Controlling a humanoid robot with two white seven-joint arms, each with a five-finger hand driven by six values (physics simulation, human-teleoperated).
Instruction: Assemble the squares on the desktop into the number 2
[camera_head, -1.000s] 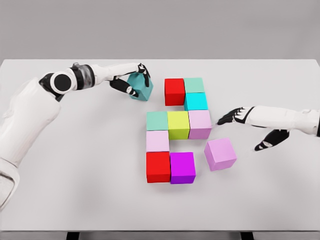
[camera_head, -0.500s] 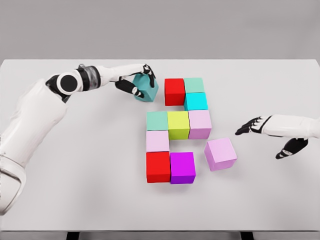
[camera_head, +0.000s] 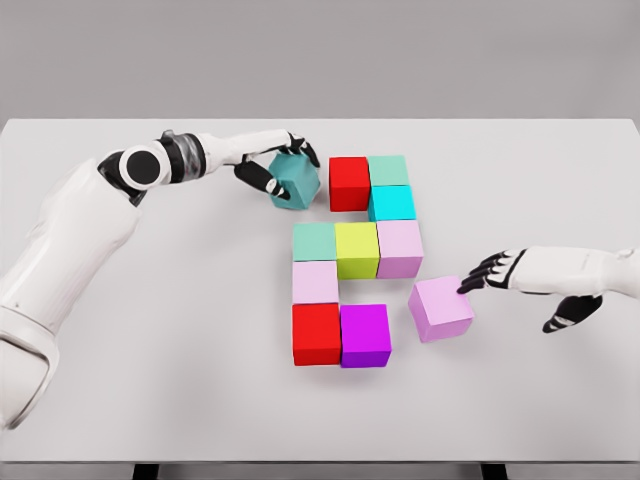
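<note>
Left hand (camera_head: 280, 168) closed around teal cube (camera_head: 296, 180), tilted, near desk's (camera_head: 150, 380) far edge, just left of red cube (camera_head: 349, 183). Right hand (camera_head: 500, 272) open, fingertips (camera_head: 466, 287) touching loose lilac cube (camera_head: 441, 308), skewed, beside purple cube (camera_head: 365, 335) toward desk's right edge

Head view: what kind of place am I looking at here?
Probably a simulated test bench, not a real room: a bare white table against a blank grey wall, plain coloured cubes like the yellow-green cube, and a robot's left hand holding a teal cube.
</note>
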